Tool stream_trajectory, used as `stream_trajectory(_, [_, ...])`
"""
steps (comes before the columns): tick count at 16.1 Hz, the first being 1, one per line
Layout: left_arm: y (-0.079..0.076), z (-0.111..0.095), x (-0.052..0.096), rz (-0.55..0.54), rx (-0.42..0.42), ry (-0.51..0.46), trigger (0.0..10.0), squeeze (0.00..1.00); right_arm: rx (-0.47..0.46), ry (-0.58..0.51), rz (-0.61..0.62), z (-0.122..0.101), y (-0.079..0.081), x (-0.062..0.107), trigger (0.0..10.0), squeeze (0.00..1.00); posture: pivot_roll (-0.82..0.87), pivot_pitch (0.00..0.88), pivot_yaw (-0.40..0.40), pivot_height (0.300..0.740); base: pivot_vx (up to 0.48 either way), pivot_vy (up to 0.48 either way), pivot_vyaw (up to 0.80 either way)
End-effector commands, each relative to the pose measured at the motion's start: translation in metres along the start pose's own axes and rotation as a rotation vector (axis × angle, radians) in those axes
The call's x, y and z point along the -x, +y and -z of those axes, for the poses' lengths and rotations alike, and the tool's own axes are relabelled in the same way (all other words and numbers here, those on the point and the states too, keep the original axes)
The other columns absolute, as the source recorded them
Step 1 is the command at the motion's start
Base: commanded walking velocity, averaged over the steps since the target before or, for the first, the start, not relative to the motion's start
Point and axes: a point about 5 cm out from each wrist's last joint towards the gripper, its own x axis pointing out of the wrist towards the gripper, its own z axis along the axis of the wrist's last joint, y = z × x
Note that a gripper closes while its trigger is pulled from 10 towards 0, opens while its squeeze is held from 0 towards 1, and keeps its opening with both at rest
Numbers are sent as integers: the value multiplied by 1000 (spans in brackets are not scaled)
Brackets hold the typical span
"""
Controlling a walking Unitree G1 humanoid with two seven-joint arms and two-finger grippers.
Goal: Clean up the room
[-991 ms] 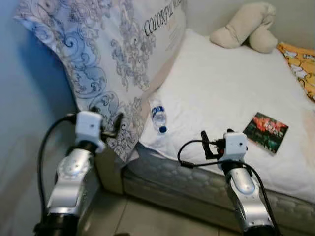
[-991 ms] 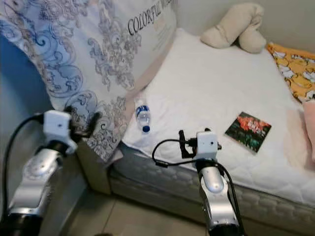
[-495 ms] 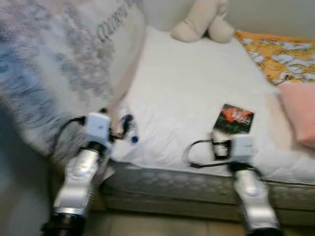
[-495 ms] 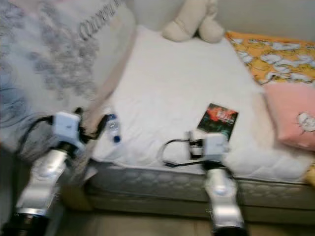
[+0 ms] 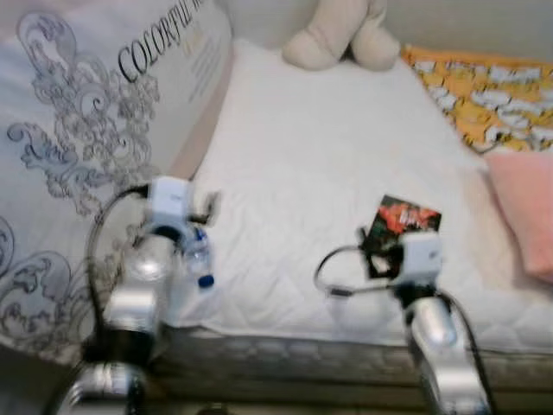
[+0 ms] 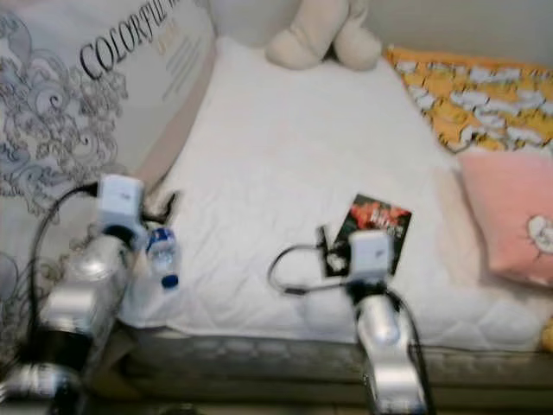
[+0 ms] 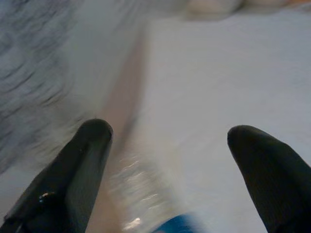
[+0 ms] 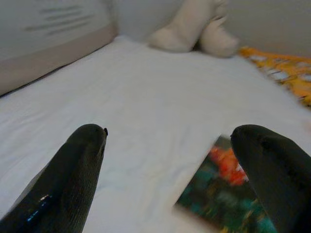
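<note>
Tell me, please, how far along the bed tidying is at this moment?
Nothing looks put away yet. The left gripper, jaws open, is poised over the water bottle near the mattress edge; the right gripper, also open, hovers by the book. Both remain on the white mattress, with the plush toy and pink pillow.

- The bottle (image 5: 198,262) lies on the bed (image 5: 302,156) near its front left corner.
- The book (image 5: 399,220) lies right of the bottle.
- The plush toy (image 5: 339,35) sits far behind.
</note>
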Motion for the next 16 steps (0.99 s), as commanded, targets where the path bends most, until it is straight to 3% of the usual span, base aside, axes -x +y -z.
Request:
stream_trajectory(1, [2, -6, -10, -30, 0, 12, 10000, 0, 24, 36, 19, 4, -12, 10, 10000, 24, -58, 58, -27, 740, 0, 0, 0])
stream_trajectory(4, [4, -16, -25, -47, 41, 41, 10000, 0, 37, 84, 40, 8, -20, 38, 10000, 24, -127, 142, -25, 740, 0, 0, 0])
stream_trajectory(7, [-2, -12, -35, -67, 43, 114, 10000, 0, 53, 137, 40, 5, -24, 73, 10000, 27, -201, 208, -24, 740, 0, 0, 0])
stream_trajectory(11, [6, -8, -37, -155, -1, 171, 10000, 0, 64, 172, -1, 2, -21, 85, 10000, 24, -214, 222, -29, 740, 0, 0, 0])
stream_trajectory(13, [5, -2, -36, -184, -43, 217, 10000, 0, 59, 189, -18, 2, -18, 85, 10000, 24, -212, 220, -31, 740, 0, 0, 0])
stream_trajectory(16, [2, 13, -32, -190, -34, 299, 10000, 0, 58, 202, -34, 1, -16, 83, 10000, 27, -209, 216, -33, 740, 0, 0, 0])
